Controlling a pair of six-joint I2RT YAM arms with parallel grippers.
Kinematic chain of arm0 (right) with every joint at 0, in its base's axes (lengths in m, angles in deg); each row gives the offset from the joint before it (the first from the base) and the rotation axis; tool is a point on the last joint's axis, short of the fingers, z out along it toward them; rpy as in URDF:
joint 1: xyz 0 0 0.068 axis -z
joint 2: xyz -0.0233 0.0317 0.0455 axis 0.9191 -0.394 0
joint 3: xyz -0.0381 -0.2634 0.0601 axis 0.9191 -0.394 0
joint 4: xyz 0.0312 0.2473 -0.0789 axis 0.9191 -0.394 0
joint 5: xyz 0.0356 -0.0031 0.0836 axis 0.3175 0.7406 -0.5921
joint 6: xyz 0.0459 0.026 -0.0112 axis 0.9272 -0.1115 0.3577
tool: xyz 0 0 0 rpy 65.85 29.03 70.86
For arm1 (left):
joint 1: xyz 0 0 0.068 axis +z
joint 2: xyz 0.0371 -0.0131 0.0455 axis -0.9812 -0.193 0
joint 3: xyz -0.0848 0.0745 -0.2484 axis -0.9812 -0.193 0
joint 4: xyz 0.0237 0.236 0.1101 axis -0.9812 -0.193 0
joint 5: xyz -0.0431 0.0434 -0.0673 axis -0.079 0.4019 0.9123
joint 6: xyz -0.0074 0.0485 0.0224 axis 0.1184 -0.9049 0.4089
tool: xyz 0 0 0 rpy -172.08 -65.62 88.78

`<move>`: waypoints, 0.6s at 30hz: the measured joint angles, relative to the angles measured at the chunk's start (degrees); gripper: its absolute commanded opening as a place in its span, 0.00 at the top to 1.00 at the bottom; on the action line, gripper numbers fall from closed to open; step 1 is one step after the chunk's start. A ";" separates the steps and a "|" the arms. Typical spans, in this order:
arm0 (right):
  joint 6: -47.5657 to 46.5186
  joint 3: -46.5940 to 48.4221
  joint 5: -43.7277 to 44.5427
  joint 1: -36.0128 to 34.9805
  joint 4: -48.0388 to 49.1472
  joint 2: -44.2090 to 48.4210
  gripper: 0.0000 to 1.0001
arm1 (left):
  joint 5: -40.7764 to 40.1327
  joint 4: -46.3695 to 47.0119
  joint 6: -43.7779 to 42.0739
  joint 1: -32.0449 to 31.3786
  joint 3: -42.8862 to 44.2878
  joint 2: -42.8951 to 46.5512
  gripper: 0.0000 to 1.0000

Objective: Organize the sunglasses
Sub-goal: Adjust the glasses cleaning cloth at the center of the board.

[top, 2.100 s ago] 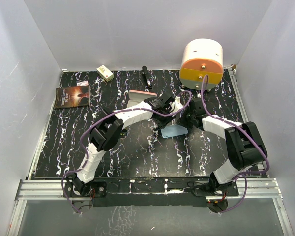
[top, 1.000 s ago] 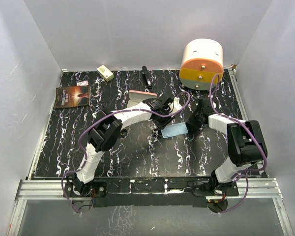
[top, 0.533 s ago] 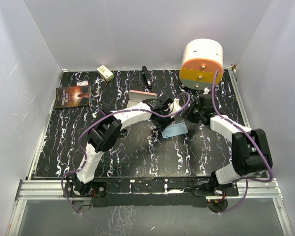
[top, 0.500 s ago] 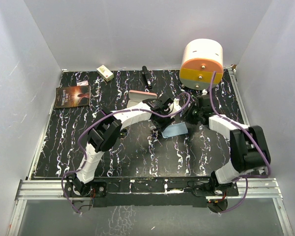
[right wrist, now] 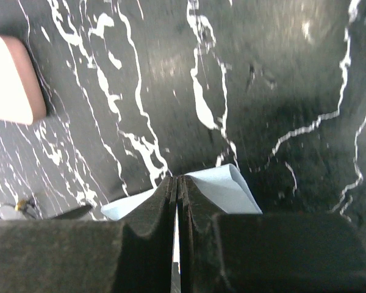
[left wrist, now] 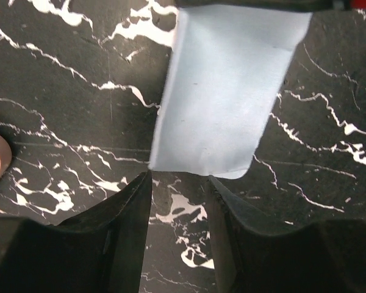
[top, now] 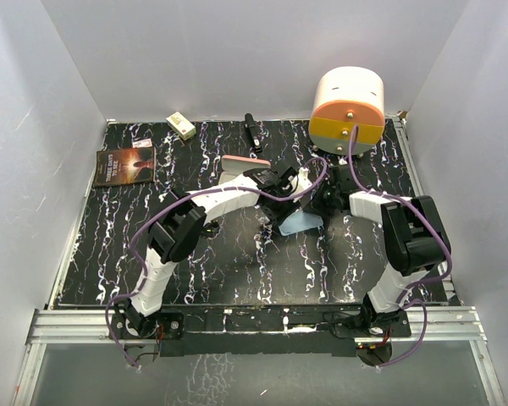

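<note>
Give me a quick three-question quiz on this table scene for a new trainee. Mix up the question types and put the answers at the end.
1. True or false: the right hand is shut on the light blue cloth.
2. Multiple choice: the book lies A) near the left edge of the table, B) at the near edge between the arm bases, C) against the right wall.
3. Fill in the blank: the fingers of the left hand stand ____, with the cloth's edge just past their tips.

Key: 1 true; 2 A; 3 apart.
</note>
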 measured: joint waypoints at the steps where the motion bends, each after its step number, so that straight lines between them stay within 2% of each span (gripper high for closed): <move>1: 0.13 1.14 0.50 -0.09 -0.26 -0.87 0.92 | -0.11 -0.04 -0.17 0.02 0.39 -0.33 0.62; 6: 1.42 5.66 3.56 -0.17 -0.81 -4.22 0.92 | 0.63 -0.37 -0.33 0.33 4.28 -2.80 0.61; 18: 2.80 5.97 4.66 -0.31 -1.27 -4.35 0.92 | 5.11 0.66 -0.33 0.72 1.25 -0.81 0.61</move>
